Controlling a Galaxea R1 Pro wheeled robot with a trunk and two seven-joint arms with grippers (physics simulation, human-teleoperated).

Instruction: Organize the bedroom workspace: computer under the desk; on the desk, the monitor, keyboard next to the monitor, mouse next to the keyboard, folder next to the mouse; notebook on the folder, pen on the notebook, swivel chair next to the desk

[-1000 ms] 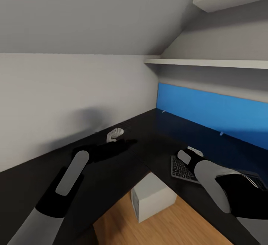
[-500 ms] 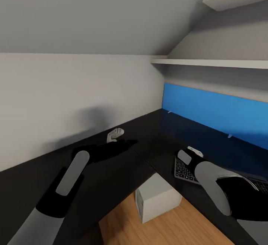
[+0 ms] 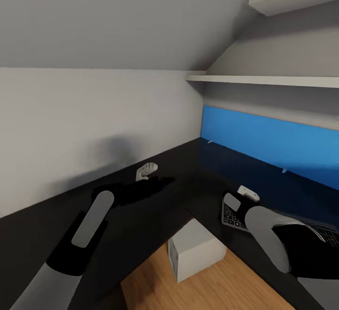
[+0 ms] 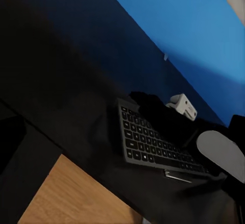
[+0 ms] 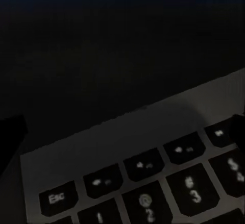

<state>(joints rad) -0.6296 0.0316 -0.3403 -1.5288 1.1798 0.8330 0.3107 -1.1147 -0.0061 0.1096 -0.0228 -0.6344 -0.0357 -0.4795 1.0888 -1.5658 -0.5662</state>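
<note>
L-shaped black desk point(image 3: 155, 216), inner corner edge overhangs one white computer box point(image 3: 195, 250) on the wood floor point(image 3: 226, 286). One keyboard point(image 4: 153, 143) lies on the right run of the desk near its front edge, under the right gripper point(image 3: 248, 193); the right wrist view looks close onto its Esc and number keys. Right gripper state: cannot tell. Left gripper point(image 3: 146, 170) hangs over the left run near the grey wall point(image 3: 94, 122), well apart from the keyboard; jaw state unclear too. Bare desk between the arms. Blue back panel point(image 3: 268, 140) bounds the right run. Two shelves point(image 3: 263, 79) overhead.
</note>
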